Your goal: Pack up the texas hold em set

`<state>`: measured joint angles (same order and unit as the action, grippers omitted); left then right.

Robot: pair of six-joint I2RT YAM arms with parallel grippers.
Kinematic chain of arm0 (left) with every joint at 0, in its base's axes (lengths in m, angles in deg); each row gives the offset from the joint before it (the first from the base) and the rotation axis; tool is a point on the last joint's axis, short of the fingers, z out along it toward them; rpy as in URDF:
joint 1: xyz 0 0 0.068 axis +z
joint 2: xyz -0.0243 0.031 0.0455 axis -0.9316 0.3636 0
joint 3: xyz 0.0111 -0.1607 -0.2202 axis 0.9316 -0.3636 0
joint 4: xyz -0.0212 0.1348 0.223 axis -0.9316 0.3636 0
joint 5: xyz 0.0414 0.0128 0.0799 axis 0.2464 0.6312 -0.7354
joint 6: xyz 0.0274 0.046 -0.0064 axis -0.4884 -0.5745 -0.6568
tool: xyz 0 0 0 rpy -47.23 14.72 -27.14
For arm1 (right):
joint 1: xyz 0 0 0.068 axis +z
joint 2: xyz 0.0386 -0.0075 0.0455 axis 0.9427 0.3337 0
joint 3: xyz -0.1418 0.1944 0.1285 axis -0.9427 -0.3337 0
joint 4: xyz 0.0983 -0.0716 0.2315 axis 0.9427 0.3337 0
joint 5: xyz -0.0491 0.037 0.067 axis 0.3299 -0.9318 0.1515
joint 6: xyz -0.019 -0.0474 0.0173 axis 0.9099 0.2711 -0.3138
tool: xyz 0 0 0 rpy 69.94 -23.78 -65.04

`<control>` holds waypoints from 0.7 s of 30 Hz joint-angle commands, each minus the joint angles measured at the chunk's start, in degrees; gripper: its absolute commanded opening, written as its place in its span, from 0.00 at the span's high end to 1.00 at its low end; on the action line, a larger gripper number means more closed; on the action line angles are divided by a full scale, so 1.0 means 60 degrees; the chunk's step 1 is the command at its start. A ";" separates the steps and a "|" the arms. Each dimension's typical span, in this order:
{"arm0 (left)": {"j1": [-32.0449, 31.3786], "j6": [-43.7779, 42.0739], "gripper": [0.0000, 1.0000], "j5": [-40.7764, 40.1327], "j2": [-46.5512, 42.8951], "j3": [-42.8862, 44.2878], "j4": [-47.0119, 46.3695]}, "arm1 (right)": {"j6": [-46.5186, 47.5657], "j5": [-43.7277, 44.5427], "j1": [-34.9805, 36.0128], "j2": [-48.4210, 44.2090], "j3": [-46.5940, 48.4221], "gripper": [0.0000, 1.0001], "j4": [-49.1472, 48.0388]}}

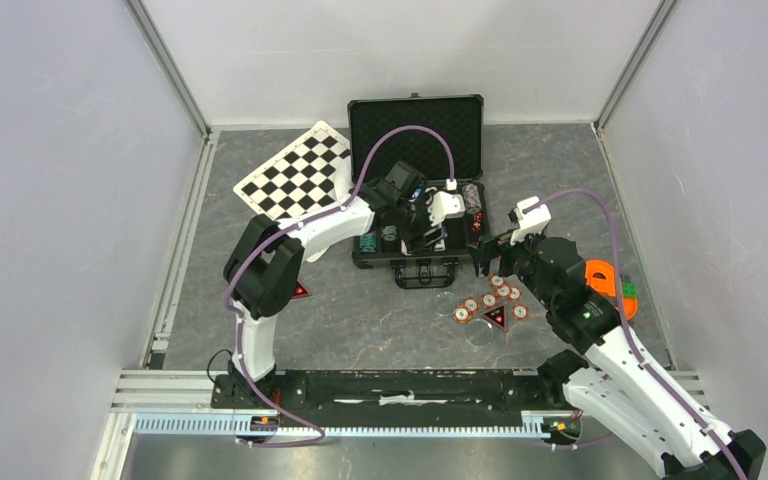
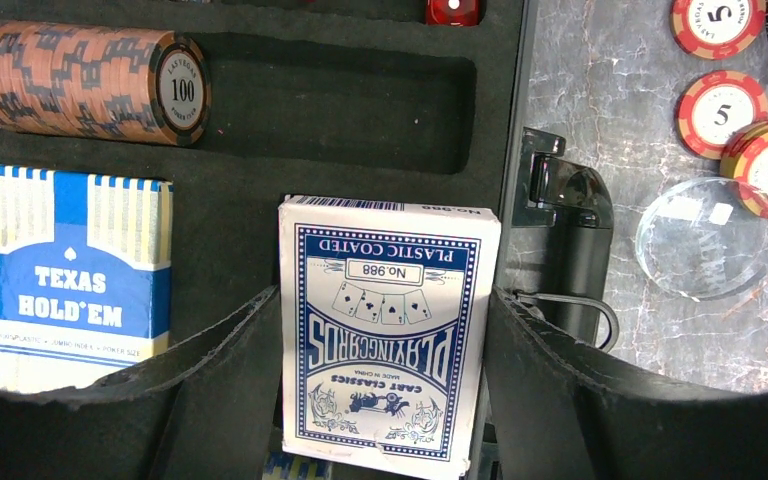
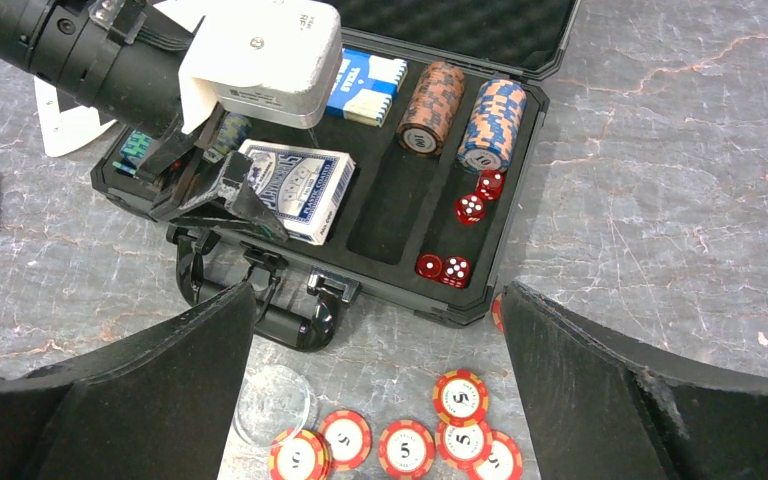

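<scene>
Between the left fingers [image 2: 215, 385], closed on its edges, the blue playing-card deck [image 2: 388, 330] was held over the black case's [image 3: 385, 200] foam slot for seating, while the right fingers [image 3: 600, 380], wide and empty, hovered above loose red chips [image 3: 405, 447] on the desk [image 3: 660, 150].

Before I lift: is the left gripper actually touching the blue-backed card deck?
Touching. The left wrist view shows the card deck wedged in the left gripper, with both its long edges meeting the fingers and no gap visible.
</scene>
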<state>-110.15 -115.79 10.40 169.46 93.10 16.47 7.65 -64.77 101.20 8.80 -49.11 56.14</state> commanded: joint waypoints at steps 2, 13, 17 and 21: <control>0.0143 -0.0646 0.65 0.0318 0.0423 0.0583 -0.0221 | -0.0006 0.0105 -0.0011 -0.0037 0.0301 0.02 -0.0092; 0.0492 0.0139 0.65 0.0875 -0.0049 -0.0152 -0.1910 | 0.0021 0.0068 0.0000 0.0236 0.0269 0.02 -0.0170; 0.0496 0.0063 0.65 0.1017 -0.0155 -0.0438 -0.2253 | 0.0019 0.0038 -0.0003 0.0288 0.0254 0.02 -0.0179; 0.0532 -0.0065 0.65 0.0824 -0.0180 -0.0634 -0.2151 | 0.0006 0.0086 -0.0005 0.0262 0.0174 0.02 -0.0203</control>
<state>-107.68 -115.63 15.73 171.01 90.44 8.65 7.67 -64.79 101.20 10.59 -49.09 56.51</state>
